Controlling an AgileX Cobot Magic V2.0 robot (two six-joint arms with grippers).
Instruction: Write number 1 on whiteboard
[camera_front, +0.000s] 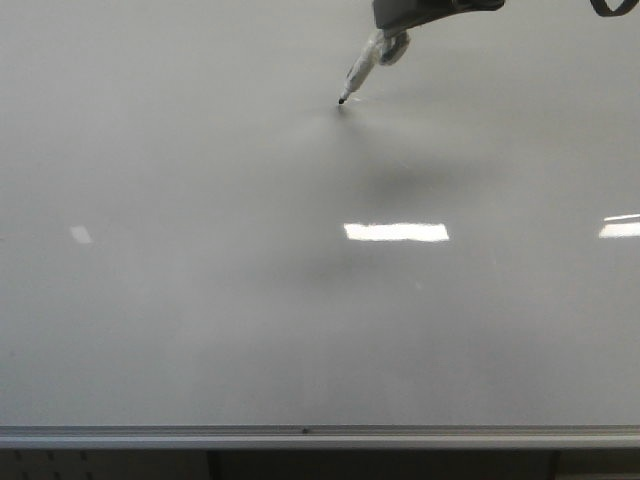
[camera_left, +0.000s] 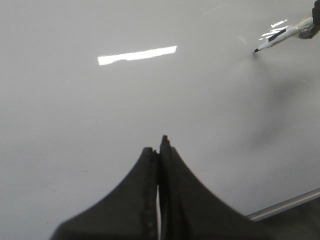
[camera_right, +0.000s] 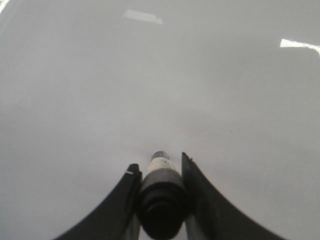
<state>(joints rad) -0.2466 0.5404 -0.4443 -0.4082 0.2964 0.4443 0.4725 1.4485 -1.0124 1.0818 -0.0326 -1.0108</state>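
The whiteboard (camera_front: 200, 300) is a glossy pale grey board that fills the front view, with a silver rail (camera_front: 300, 436) along its near edge. No number 1 stroke shows on it. My right gripper (camera_right: 159, 162) is shut on a marker (camera_right: 161, 195). In the front view the marker (camera_front: 362, 70) slants down from the top, and its black tip (camera_front: 343, 100) touches or nearly touches the board at the far middle. It also shows in the left wrist view (camera_left: 280, 37). My left gripper (camera_left: 159, 145) is shut and empty above the board.
Bright rectangular light reflections lie on the board (camera_front: 396, 232), (camera_front: 620, 227). The marker and arm cast a soft shadow (camera_front: 410, 180) on the board. The rail also shows in the left wrist view (camera_left: 285, 205).
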